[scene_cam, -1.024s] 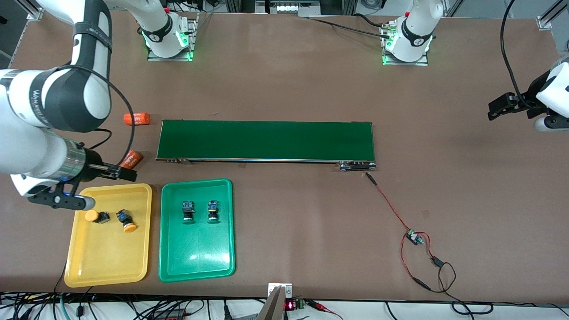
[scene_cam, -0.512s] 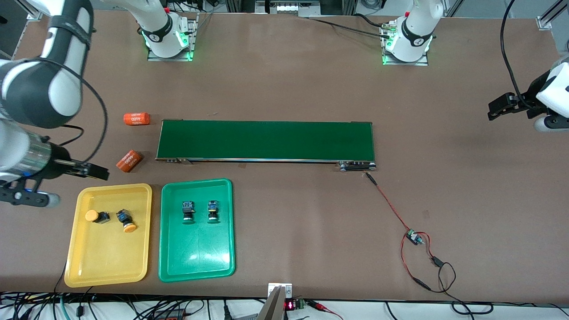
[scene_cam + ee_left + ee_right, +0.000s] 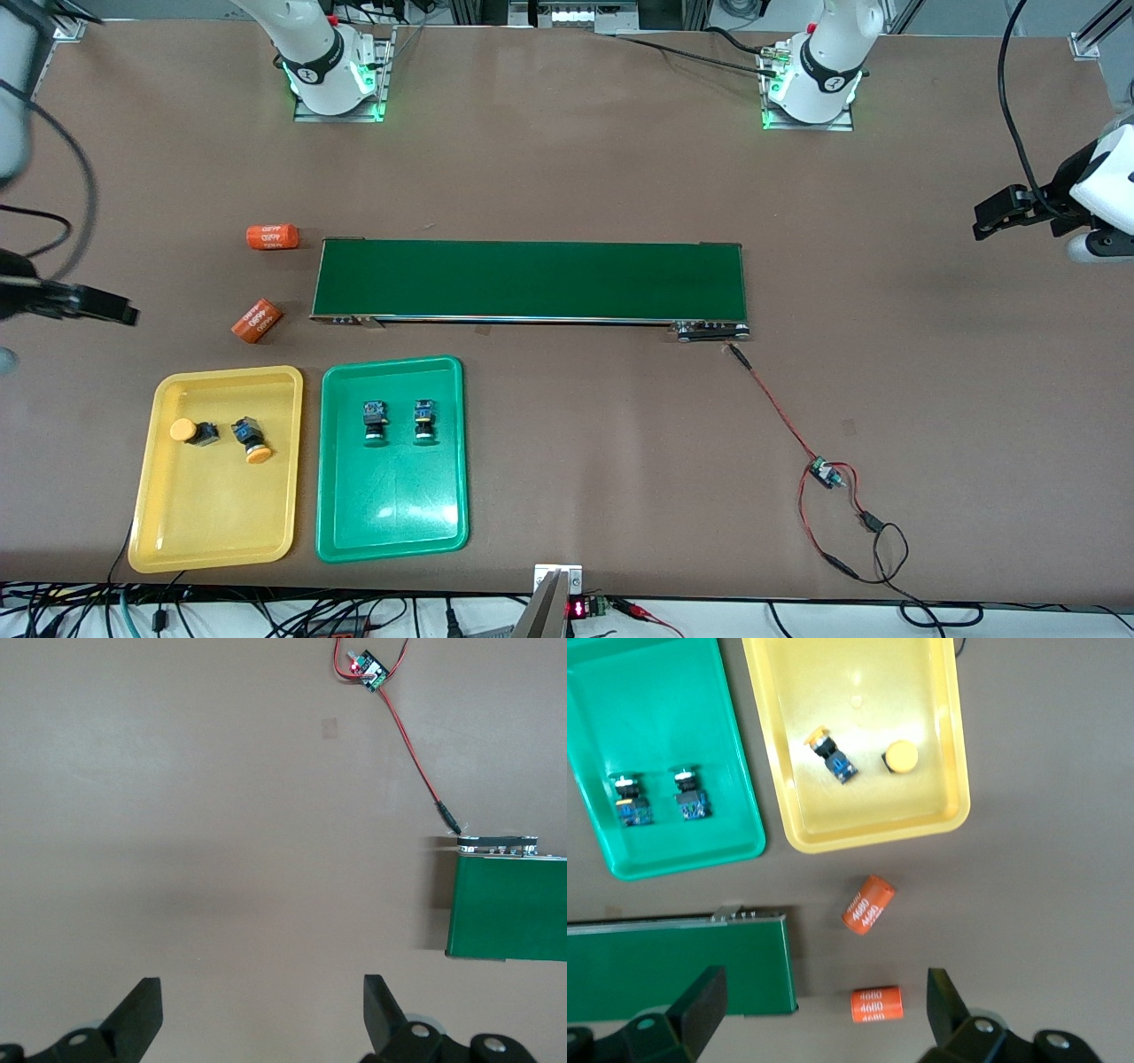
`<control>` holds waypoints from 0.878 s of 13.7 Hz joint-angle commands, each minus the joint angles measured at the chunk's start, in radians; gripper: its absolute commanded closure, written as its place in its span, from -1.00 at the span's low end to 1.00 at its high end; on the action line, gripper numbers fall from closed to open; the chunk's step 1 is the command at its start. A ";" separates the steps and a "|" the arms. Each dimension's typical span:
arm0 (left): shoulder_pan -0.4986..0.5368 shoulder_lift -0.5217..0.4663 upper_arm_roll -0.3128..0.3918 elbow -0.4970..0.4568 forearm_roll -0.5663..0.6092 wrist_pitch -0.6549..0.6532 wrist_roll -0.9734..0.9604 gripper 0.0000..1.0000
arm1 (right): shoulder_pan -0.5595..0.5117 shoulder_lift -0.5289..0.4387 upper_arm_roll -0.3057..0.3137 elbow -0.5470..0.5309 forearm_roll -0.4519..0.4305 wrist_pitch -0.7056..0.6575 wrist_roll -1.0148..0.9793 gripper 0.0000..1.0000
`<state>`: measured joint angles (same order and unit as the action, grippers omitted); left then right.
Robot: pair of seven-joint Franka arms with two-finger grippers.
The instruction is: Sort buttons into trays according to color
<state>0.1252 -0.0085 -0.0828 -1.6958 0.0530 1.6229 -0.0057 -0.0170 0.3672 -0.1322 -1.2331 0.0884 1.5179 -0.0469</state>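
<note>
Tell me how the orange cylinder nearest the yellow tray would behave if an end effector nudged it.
The orange cylinder lies on its side on the bare table, so a sideways nudge would probably roll it. Its skin looks smooth, so it may slip when pinched. It lies askew to the conveyor belt, so a roll would likely carry it diagonally, perhaps toward the yellow tray.

A robotics lab: two arm bases (image 3: pixel 332 62) bolted to a brown worktop (image 3: pixel 567 177), a small conveyor belt (image 3: pixel 530 280), loose wiring (image 3: pixel 833 496) and cable bundles (image 3: pixel 221 616) along the edge.
</note>
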 commanded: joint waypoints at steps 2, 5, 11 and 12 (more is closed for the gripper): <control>0.005 0.005 0.002 0.022 -0.022 -0.017 0.026 -1.00 | -0.110 -0.218 0.135 -0.264 -0.068 0.059 -0.028 -1.00; 0.005 0.005 0.002 0.022 -0.022 -0.017 0.026 -1.00 | -0.028 -0.234 0.125 -0.279 -0.113 0.062 0.025 -1.00; 0.005 0.005 0.002 0.022 -0.022 -0.017 0.026 -1.00 | 0.048 -0.246 0.054 -0.293 -0.122 0.054 0.048 -1.00; 0.005 0.005 0.002 0.022 -0.022 -0.017 0.026 -1.00 | 0.046 -0.260 0.052 -0.313 -0.122 0.059 0.045 -1.00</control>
<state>0.1259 -0.0083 -0.0826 -1.6957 0.0530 1.6229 -0.0057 0.0222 0.1484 -0.0711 -1.4927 -0.0254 1.5628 -0.0021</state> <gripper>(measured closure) 0.000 0.000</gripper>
